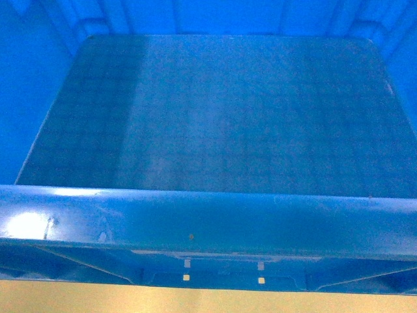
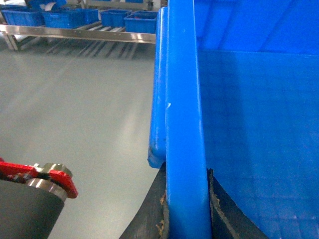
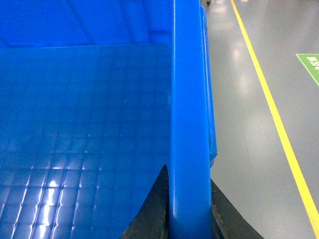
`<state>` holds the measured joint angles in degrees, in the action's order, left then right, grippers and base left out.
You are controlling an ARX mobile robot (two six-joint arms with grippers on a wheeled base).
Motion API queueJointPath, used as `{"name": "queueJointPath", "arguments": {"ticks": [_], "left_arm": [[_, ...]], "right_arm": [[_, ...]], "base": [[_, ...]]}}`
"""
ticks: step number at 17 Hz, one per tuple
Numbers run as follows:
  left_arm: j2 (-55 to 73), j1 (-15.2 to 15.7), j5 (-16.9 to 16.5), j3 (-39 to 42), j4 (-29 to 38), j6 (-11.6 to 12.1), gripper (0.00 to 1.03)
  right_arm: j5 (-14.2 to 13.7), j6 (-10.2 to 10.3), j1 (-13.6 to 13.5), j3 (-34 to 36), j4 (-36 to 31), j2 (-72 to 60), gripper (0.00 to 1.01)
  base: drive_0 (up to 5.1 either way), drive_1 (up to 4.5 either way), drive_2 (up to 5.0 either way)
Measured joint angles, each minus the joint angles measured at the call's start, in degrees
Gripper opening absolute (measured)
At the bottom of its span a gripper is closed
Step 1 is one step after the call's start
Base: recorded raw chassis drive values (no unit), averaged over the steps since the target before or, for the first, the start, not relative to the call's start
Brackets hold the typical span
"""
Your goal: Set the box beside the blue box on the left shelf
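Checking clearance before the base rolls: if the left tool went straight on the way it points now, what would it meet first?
Clamped on the rim of the large blue plastic crate, the left tool points along that wall. Beyond it, probably the grey metal roller shelf with small blue bins; depth is unclear.

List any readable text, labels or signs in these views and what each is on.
None can be read.
Green floor marking at the right edge of the right wrist view: white characters, cut off and too blurred to read.
The box: no label or print visible on its rim, walls or floor in any view.
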<state>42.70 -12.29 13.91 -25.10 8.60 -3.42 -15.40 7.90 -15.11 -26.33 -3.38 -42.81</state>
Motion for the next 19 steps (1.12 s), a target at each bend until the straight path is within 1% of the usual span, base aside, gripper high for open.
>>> {"name": "queueJointPath", "arguments": {"ticks": [13, 19], "left_arm": [[-0.1, 0.0, 0.0, 0.0, -0.1, 0.0, 0.09], [-0.1, 0.0, 0.0, 0.0, -0.1, 0.0, 0.09]], "right_arm": [[-0.1, 0.0, 0.0, 0.1, 0.1, 0.1, 0.08], [-0.1, 0.0, 0.0, 0.1, 0.0, 0.0, 0.08]], "base": [[-1.6, -1.56, -1.6], [0.0, 4.04, -4.1]]}}
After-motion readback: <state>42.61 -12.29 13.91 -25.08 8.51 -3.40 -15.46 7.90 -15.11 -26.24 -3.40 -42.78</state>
